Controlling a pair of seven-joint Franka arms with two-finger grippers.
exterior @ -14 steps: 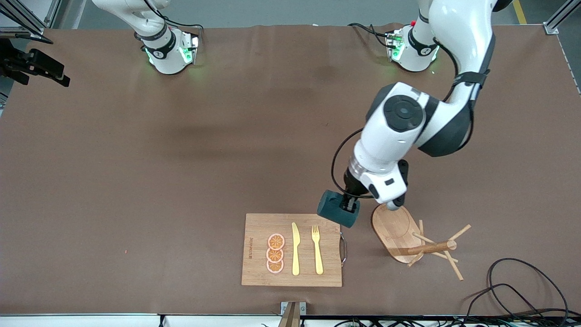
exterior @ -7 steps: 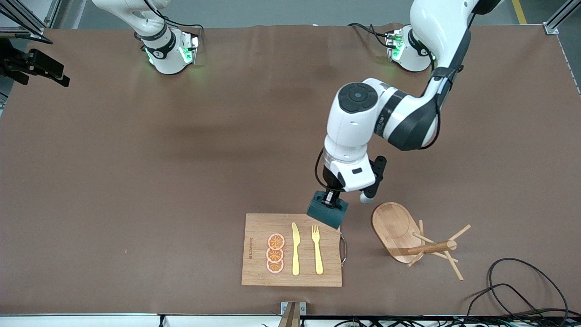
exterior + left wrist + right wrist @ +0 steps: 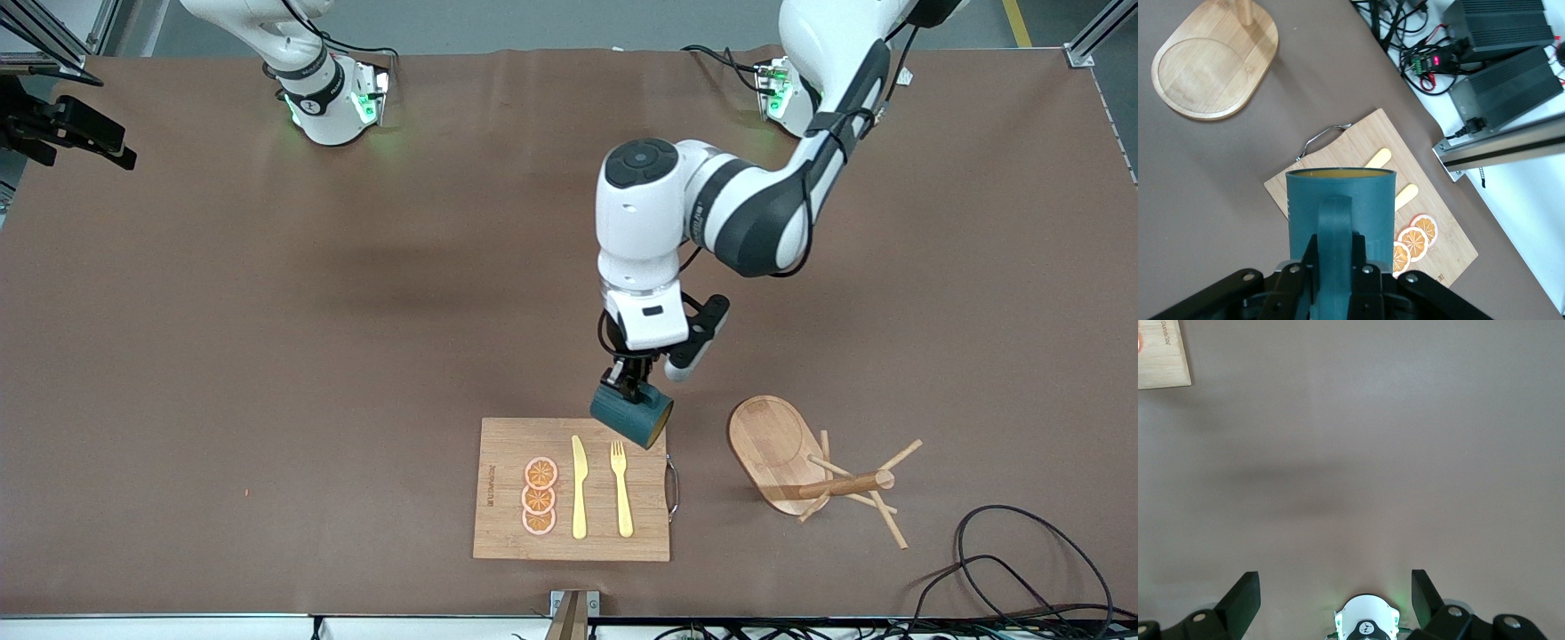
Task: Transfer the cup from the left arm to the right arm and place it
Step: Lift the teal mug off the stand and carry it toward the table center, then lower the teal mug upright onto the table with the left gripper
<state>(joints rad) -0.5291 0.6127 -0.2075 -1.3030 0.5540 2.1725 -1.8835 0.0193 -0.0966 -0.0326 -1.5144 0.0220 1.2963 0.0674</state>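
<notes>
The dark teal cup (image 3: pixel 633 418) hangs tilted in the air over the corner of the wooden cutting board (image 3: pixel 507 524) that lies nearest the peg rack. My left gripper (image 3: pixel 629 384) is shut on the cup's handle. In the left wrist view the cup (image 3: pixel 1338 193) shows its yellowish rim, and the left gripper (image 3: pixel 1336 250) pinches the handle from both sides. My right gripper (image 3: pixel 1335 583) is open and empty, high over bare table near its own base (image 3: pixel 1365 627). It is at the upper-left edge of the front view.
On the board lie a yellow knife (image 3: pixel 579 489), a yellow fork (image 3: pixel 621 489) and three orange slices (image 3: pixel 539 496). A wooden peg rack (image 3: pixel 773 444) on an oval base stands beside the board toward the left arm's end. Black cables (image 3: pixel 1022 569) lie near that corner.
My left arm has carried the cup away from the peg rack's base toward the right arm's end, and it is now over the board's corner. The cup has turned in the grip.
</notes>
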